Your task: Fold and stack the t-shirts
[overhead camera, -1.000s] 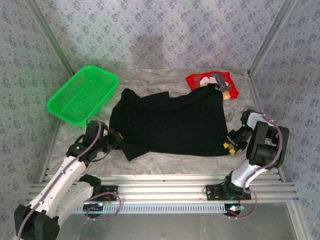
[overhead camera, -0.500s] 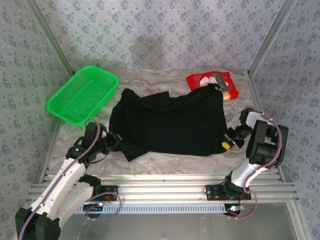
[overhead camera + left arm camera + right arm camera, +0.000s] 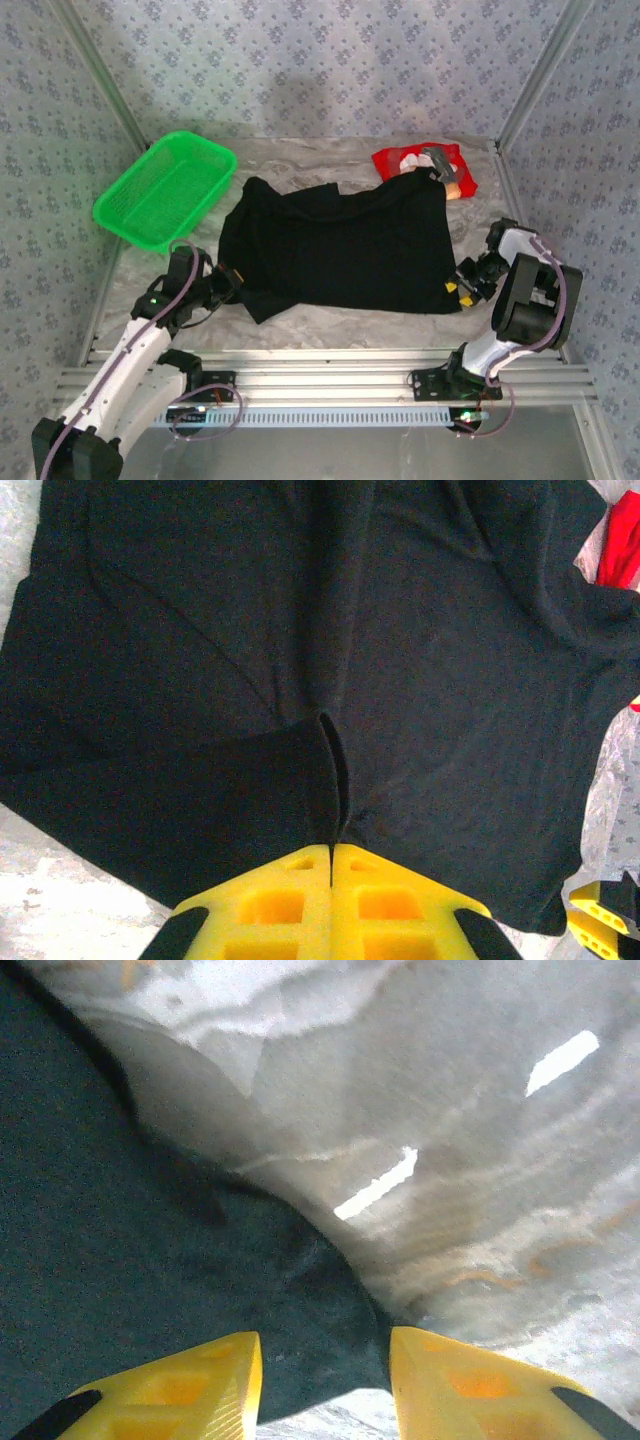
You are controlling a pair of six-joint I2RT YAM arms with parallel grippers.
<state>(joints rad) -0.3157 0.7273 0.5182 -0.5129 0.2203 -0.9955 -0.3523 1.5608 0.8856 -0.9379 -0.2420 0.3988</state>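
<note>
Two grippers: left gripper (image 3: 330, 852) pressed together, pinching a hem fold of the large plain black cloth t-shirt (image 3: 340, 245); right gripper (image 3: 325, 1360) spread around its loose corner. It lies just right of the green plastic mesh basket (image 3: 165, 190), the folded red teddy-print t-shirt (image 3: 395, 162) farther right. Likely limp and light; hem corners suit gripping.

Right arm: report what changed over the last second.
The right arm swung its elbow slightly out toward the near edge. The right gripper kept to the near right corner of the black t-shirt, jaws now apart around it. The left gripper stays shut on its near left edge. The red t-shirt and green basket lie unmoved.
</note>
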